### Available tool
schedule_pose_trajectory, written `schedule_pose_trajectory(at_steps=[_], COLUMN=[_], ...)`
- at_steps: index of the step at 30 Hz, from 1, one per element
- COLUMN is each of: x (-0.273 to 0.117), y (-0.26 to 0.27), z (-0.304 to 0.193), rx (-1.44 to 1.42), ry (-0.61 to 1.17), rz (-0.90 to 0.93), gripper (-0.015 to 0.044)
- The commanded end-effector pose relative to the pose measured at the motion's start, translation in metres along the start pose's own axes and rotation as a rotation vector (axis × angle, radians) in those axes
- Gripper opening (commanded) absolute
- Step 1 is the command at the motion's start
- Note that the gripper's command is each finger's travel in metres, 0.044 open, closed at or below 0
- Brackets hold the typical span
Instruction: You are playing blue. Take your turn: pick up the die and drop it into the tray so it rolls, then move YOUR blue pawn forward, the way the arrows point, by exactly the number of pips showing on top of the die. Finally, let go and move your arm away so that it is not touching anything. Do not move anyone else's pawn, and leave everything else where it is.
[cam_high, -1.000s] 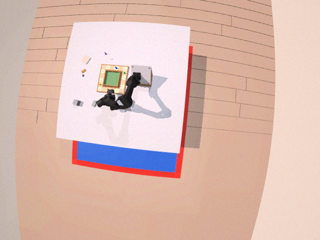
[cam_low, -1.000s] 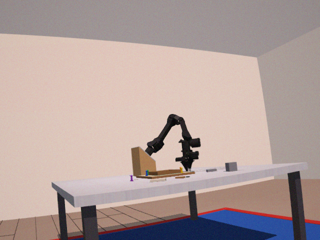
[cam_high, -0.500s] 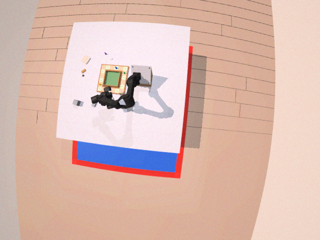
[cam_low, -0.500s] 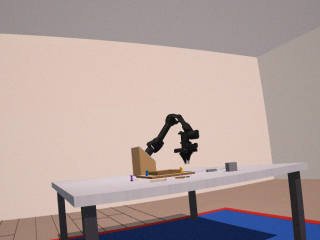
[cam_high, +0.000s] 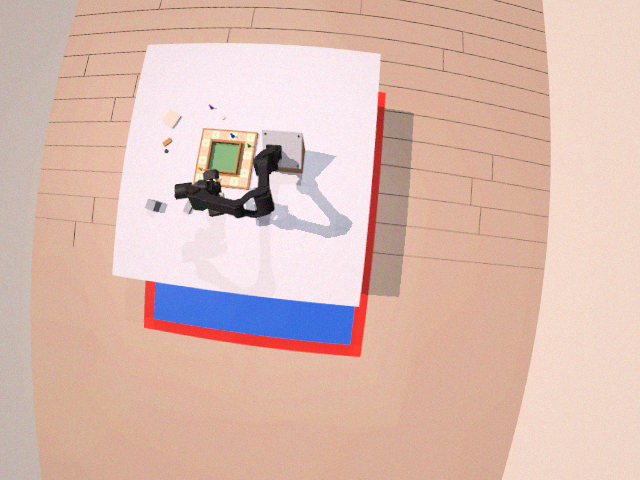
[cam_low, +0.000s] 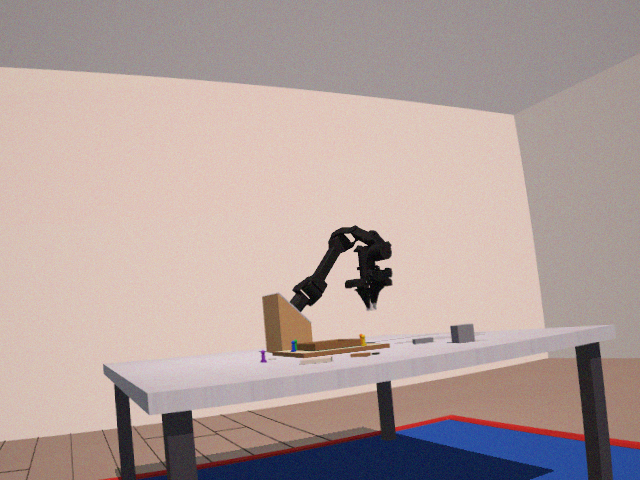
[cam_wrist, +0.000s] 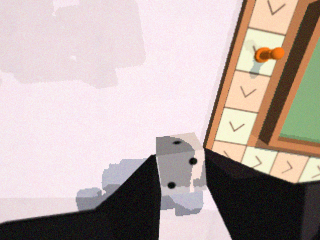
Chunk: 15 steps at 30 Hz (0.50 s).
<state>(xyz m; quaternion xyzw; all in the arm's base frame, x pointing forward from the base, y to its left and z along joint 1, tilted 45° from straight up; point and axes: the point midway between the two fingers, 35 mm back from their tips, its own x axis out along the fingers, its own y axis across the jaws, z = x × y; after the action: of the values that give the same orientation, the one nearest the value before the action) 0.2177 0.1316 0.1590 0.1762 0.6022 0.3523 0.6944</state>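
My gripper (cam_low: 371, 306) (cam_wrist: 178, 158) is shut on the pale die (cam_wrist: 174, 169) and holds it above the table, beside the board's edge. Pips show on the die's faces. In the top view the arm hides the fingers. The tray (cam_high: 224, 157) (cam_wrist: 306, 110) has a green floor, a brown rim and no die in it. It sits in the middle of the arrow-marked board (cam_high: 247, 181) (cam_wrist: 235, 126). The blue pawn (cam_high: 233, 135) (cam_low: 293, 346) stands on the board's far side, near the green pawn (cam_high: 248, 145).
A yellow pawn (cam_high: 200, 169) (cam_low: 362, 339) and an orange pawn (cam_wrist: 269, 54) stand on the board. A purple pawn (cam_high: 211, 106) (cam_low: 263, 356), tan tile (cam_high: 172, 118), brown block (cam_high: 166, 141), dark disc (cam_high: 166, 151), grey box (cam_high: 156, 206) (cam_low: 462, 333) and flat grey block (cam_low: 422, 340) lie off it.
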Motion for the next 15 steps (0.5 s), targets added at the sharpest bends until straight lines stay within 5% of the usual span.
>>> schedule_pose_trajectory(at_steps=[1,15], x=[0.0,0.011], y=[-0.009,-0.065], z=[0.004,0.019], rx=[0.09,0.57], ry=[0.001,-0.001], rz=[-0.001,-0.019], gripper=[0.0,0.0])
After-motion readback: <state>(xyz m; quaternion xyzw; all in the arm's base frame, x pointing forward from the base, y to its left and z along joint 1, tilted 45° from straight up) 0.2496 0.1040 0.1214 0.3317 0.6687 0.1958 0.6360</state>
